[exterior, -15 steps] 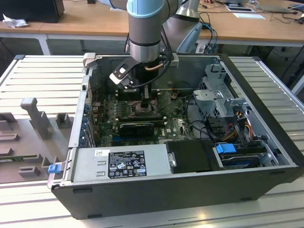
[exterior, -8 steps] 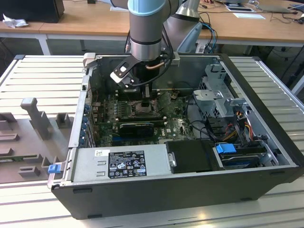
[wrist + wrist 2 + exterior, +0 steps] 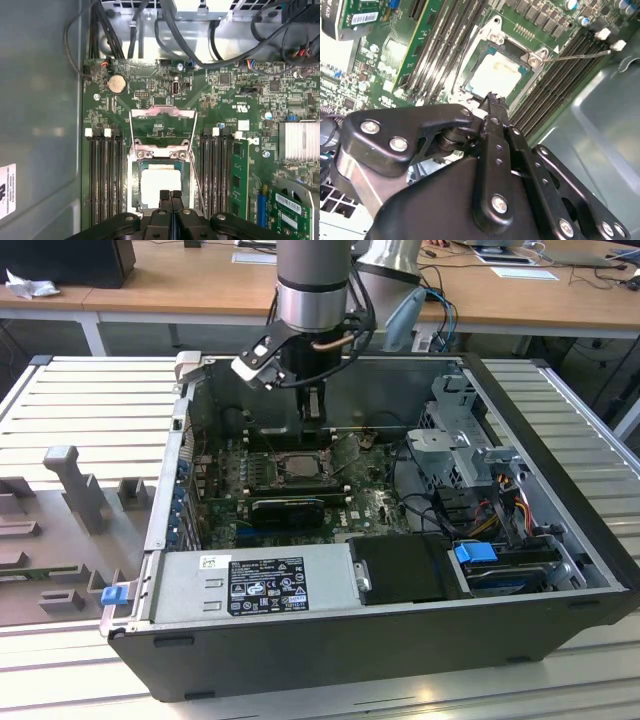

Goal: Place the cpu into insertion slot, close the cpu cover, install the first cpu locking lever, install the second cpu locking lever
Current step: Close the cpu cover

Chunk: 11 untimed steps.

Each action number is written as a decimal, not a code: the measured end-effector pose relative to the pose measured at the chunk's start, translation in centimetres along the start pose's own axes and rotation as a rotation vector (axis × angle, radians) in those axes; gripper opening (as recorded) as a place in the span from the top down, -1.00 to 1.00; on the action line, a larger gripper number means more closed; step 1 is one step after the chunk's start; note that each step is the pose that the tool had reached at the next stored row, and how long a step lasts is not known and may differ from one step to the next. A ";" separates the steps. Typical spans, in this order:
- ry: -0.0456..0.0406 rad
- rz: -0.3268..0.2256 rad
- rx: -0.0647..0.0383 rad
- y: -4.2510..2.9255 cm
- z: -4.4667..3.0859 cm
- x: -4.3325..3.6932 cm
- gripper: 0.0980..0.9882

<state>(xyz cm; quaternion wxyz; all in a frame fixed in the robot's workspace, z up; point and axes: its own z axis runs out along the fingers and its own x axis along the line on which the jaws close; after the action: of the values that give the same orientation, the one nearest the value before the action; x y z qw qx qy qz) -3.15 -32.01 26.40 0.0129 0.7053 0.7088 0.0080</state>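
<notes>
hanging over the cpu [image 3: 159, 181], the gripper [image 3: 170, 194] has jaws pressed together. the cpu cover [image 3: 162, 111] lies open beyond, pointing away.

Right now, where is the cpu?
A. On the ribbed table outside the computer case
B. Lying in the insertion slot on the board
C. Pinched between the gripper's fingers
B: in the first wrist view the pale square cpu lies inside the rim of the insertion slot, while the gripper hangs over its edge with its fingers shut together and nothing between them.
</notes>
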 end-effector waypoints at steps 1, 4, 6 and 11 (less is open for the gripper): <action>-0.0004 0.000 0.000 0.31 0.00 0.00 0.98; -0.0005 0.000 0.000 2.84 0.06 0.02 0.98; -0.0002 0.000 0.000 3.17 -0.08 0.04 0.98; -0.0002 0.000 0.000 5.93 0.01 0.34 0.98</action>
<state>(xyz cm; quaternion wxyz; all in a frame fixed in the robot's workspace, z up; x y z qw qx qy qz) 2.78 -31.64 26.56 0.0129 0.7051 0.7089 0.0080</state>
